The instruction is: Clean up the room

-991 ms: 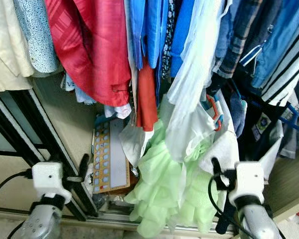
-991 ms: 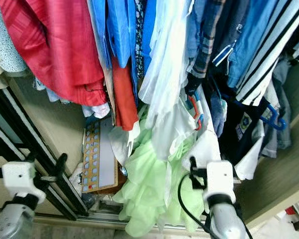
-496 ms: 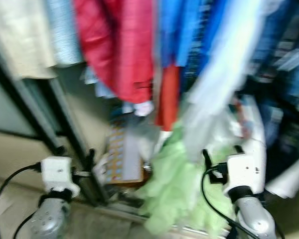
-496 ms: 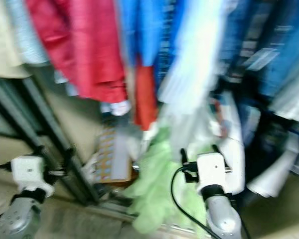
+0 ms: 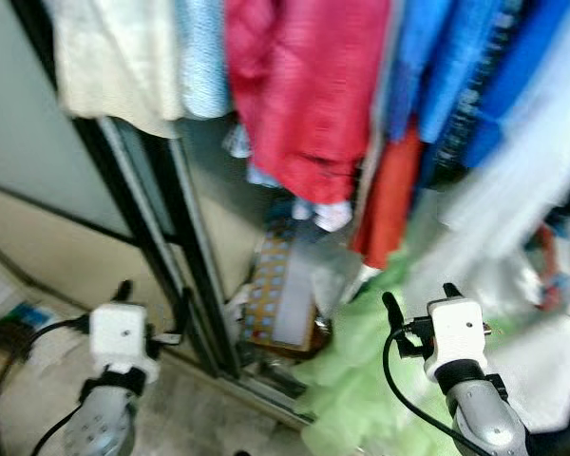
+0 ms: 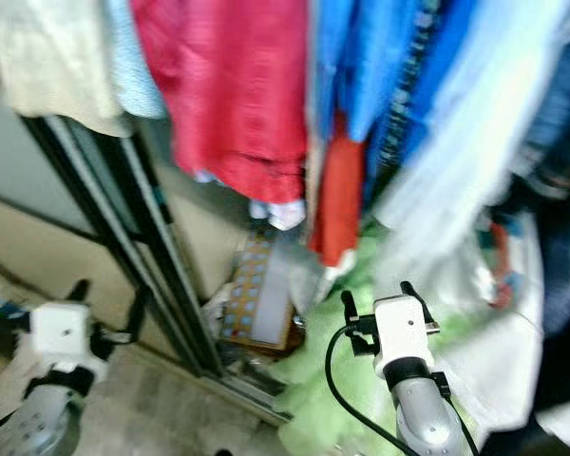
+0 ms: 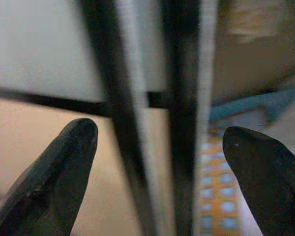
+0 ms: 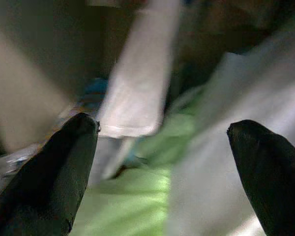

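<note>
We faced a wardrobe of hanging clothes (image 5: 309,85); our left gripper (image 7: 157,152) held its fingers wide before the black door frame (image 5: 161,237), our right gripper (image 8: 162,147) spread wide, empty, near the green garment (image 5: 361,380).

Open wardrobe with a black sliding-door frame (image 5: 161,237) running diagonally down to a metal floor track (image 5: 271,394). Door panel (image 5: 38,152) to the left of the frame is pale grey above, beige below, split by a dark crossbar. Inner wardrobe wall (image 6: 204,233) is beige. Floor (image 5: 195,418) before the track is grey and mottled. Lighting bright and even; picture blurred, fine detail indistinct.
</note>
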You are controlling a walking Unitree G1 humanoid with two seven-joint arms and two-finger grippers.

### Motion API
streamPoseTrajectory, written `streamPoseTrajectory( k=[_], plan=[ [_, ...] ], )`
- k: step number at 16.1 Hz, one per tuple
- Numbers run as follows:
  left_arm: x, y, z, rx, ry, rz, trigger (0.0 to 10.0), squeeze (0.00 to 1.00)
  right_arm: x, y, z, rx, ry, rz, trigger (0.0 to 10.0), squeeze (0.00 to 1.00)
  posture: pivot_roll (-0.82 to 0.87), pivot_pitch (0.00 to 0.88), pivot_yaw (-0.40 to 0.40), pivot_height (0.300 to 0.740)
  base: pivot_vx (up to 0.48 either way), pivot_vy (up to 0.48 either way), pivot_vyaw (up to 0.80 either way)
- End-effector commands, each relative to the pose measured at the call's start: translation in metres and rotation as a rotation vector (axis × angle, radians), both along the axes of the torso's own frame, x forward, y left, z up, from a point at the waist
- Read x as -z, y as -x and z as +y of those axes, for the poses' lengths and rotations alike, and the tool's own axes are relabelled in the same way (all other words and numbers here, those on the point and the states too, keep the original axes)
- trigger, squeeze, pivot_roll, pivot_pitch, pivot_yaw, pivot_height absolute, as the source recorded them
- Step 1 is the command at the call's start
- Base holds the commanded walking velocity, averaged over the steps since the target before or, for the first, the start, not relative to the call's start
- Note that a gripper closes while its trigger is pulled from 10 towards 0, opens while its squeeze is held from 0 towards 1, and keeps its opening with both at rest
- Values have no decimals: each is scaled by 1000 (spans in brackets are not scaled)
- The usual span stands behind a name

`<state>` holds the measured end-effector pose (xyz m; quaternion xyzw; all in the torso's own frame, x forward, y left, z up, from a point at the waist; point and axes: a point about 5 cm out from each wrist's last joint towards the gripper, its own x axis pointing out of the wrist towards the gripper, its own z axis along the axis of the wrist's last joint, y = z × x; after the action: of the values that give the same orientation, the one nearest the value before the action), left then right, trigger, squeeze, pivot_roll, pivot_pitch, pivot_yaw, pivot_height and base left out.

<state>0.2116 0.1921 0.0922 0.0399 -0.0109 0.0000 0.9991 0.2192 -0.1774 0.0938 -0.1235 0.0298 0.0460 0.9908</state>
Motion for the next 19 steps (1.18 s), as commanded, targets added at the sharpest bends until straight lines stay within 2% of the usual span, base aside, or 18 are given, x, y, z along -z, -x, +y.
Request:
streamPoseTrajectory(
  k=[1, 2, 5, 7, 8, 11, 13, 16, 18, 19],
  plan=[
    [-3, 1, -1, -16, -8, -10, 10000, 0, -10, 3, 7, -89, 10, -32, 10000, 0, -37, 87, 6, 740, 0, 0, 800],
    [-3, 0, -1, -16, 2, -9, 10000, 0, -11, 2, 8, -126, 21, -34, 10000, 0, -39, 85, 0, 740, 0, 0, 800],
    [-1, -3, 2, -65, 26, 2, 10000, 0, -15, -8, 4, -110, 12, -53, 10000, 0, -39, 75, -9, 740, 0, 0, 800],
    [0, -7, 3, -105, 54, -10, 10000, 0, -12, -13, 10, -124, -16, -51, 10000, 0, -30, 49, -29, 740, 0, 0, 356],
    [-2, -13, 2, -142, 75, -29, 10000, 0, -11, -19, 16, -157, -8, -50, 10000, 0, -20, 29, -55, 740, 0, 0, 0],
    [-17, -29, -5, -127, 39, -101, 10000, 0, -21, -46, 27, -222, 18, -80, 10000, 0, 27, 0, -127, 740, 0, 0, 0],
    [-23, -36, -1, -142, 37, -125, 10000, 0, -24, -63, 34, -219, 47, -103, 10000, 0, 42, 0, -113, 740, 0, 0, 0],
    [-23, -36, -6, -79, 0, -124, 10000, 0, -17, -65, 37, -182, 34, -100, 10000, 0, 11, 18, -30, 740, 0, 0, 0],
    [-23, -37, -10, -70, -38, -125, 10000, 0, -11, -62, 23, -109, 35, -78, 10000, 0, -7, 17, -13, 740, 0, 0, 0],
    [-18, -35, -10, -78, -52, -116, 10000, 0, -7, -59, 11, -47, -1, -56, 10000, 0, 1, 0, -16, 740, 0, 0, 0]
  ],
)
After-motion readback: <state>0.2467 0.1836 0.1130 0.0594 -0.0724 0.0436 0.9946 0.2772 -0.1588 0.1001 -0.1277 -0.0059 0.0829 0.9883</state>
